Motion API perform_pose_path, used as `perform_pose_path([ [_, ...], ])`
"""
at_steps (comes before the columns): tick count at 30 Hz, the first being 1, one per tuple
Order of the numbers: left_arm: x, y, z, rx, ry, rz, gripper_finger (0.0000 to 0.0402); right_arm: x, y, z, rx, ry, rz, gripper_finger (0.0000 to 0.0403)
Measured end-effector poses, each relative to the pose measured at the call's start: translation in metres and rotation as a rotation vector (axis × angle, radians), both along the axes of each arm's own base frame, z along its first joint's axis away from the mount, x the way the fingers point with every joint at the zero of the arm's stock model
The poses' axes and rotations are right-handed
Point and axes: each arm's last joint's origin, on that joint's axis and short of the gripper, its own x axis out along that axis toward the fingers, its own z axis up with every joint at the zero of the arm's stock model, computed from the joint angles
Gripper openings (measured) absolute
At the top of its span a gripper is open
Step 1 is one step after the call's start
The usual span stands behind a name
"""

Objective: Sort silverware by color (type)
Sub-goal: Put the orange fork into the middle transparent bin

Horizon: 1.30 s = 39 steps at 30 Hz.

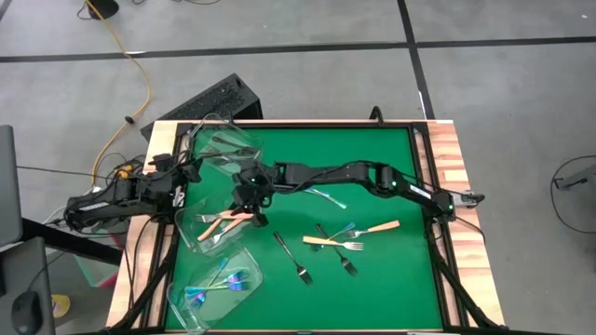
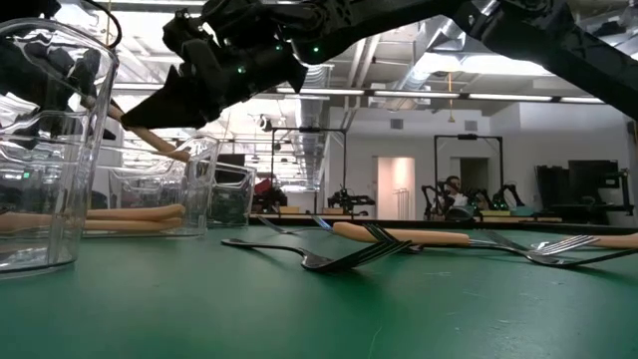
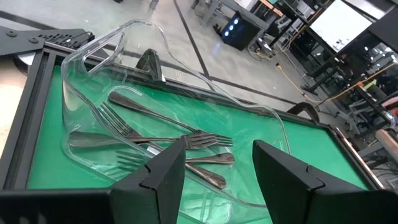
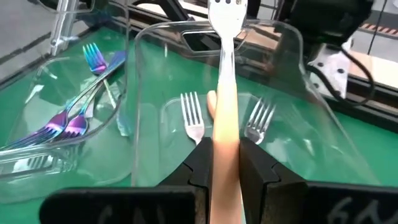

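A: What is the right gripper [image 4: 225, 163] doing?

B: Its jaws are pinching a cream fork [image 4: 224, 93] by the handle. The fork is sticking out ahead of the jaws, head farthest from them, over the middle tub [image 4: 292, 81].

A: What is lying under those jaws?

B: Two more cream forks [image 4: 192, 116] are lying in that tub, one head showing to each side of the held handle. Beyond the tub wall, off to one side of the jaws, the blue forks [image 4: 74, 118] are resting in the near tub [image 1: 250, 275].

A: And the left gripper [image 3: 217, 163]?

B: Its jaws are standing spread with nothing between them. It is hovering at the table's left edge. Just ahead of the jaws the far tub [image 3: 99, 62] is sitting, with several grey forks [image 3: 186, 142] lying crossed inside.

A: Is anything lying loose?

B: Yes. Well away from both sets of jaws, on the green mat [image 1: 391, 279], loose forks [image 1: 346, 244] are lying: two cream-handled, a few grey, and at least one blue, some crossing each other. One blue one [image 1: 328, 197] is lying under the right arm.
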Motion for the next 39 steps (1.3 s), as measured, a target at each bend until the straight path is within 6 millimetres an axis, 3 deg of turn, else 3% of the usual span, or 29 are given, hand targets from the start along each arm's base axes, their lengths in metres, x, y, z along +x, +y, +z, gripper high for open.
perform_pose_path([
  [4, 0.000, 0.000, 0.000, 0.000, 0.001, 0.000, 0.0172, 0.000, 0.006, -0.001, -0.017, 0.001, 0.012, 0.0061],
  [8, 0.000, 0.000, 0.000, 0.000, 0.001, 0.000, 0.0172, -0.001, 0.014, -0.004, -0.151, 0.004, 0.013, 0.0061],
  [11, 0.000, 0.000, 0.000, 0.000, 0.003, 0.000, 0.0172, 0.001, 0.018, -0.018, -0.220, 0.022, 0.011, 0.0061],
  [20, 0.000, 0.000, -0.001, -0.005, 0.003, 0.003, 0.0172, 0.002, 0.016, -0.028, -0.222, 0.052, -0.005, 0.0061],
  [39, -0.001, 0.000, -0.001, -0.014, -0.005, 0.008, 0.0172, 0.003, 0.004, -0.027, -0.220, 0.038, -0.028, 0.0067],
])
